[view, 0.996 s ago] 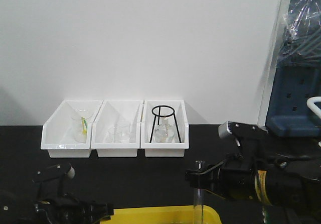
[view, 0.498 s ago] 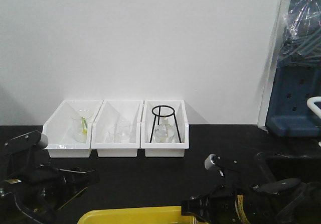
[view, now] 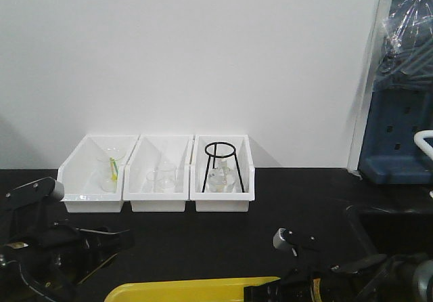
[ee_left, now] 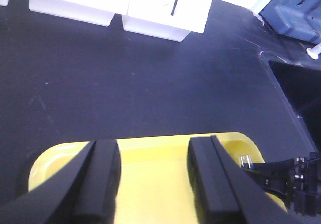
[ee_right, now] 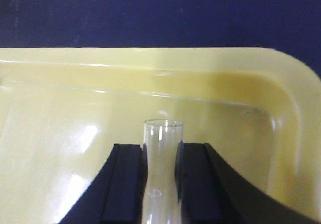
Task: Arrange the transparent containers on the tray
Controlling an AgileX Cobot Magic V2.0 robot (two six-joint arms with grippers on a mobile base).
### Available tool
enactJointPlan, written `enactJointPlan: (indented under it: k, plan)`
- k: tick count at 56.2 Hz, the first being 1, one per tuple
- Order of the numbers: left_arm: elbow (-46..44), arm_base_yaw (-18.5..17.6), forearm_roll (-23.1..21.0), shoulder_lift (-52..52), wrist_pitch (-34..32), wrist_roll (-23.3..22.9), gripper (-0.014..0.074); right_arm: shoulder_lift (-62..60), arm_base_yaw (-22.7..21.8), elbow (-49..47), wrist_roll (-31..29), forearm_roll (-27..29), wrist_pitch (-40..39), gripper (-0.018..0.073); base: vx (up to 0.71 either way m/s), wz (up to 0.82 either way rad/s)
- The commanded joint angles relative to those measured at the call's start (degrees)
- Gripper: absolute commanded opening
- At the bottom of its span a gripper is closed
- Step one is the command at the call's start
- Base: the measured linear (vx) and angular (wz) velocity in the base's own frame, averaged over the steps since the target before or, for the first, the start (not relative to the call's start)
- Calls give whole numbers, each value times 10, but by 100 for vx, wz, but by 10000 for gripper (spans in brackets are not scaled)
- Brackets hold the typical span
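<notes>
In the right wrist view a clear test tube (ee_right: 163, 132) sits pinched between my right gripper's (ee_right: 161, 154) black fingers, its rimmed mouth pointing away over the floor of the yellow tray (ee_right: 241, 86), near the tray's far right corner. I cannot tell whether the tube touches the tray. In the left wrist view my left gripper (ee_left: 153, 149) hangs open and empty over the tray (ee_left: 150, 146), and the tube's mouth (ee_left: 246, 160) pokes out of the right gripper (ee_left: 281, 174) at the lower right. The front view shows only the tray's far rim (view: 196, 288).
Three white bins (view: 157, 200) stand in a row at the back against the wall, holding glassware, the right one with a black tripod stand (view: 221, 161). A recessed sink (ee_left: 301, 98) lies to the right, with a blue object (view: 399, 133) behind it.
My right arm has come down with the tube, which stood upright above the tray a second ago and now sits low over it. My left arm rose and shifted left, then held still.
</notes>
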Motion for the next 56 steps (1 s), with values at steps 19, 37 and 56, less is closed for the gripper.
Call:
enactJointPlan:
  k: [19, 37, 56]
  plan:
    - [-17, -3, -8, -20, -21, -4, 435, -24, -1, -14, -7, -20, 46, 320, 0, 0]
    - [-17, -3, -8, -20, -14, -4, 435, -24, -1, -14, -7, -19, 48, 531, 0, 0]
    - [-17, -3, -7, -20, -2, 8, 431, -55, -1, -18, -9, -19, -14, 485, 0, 0]
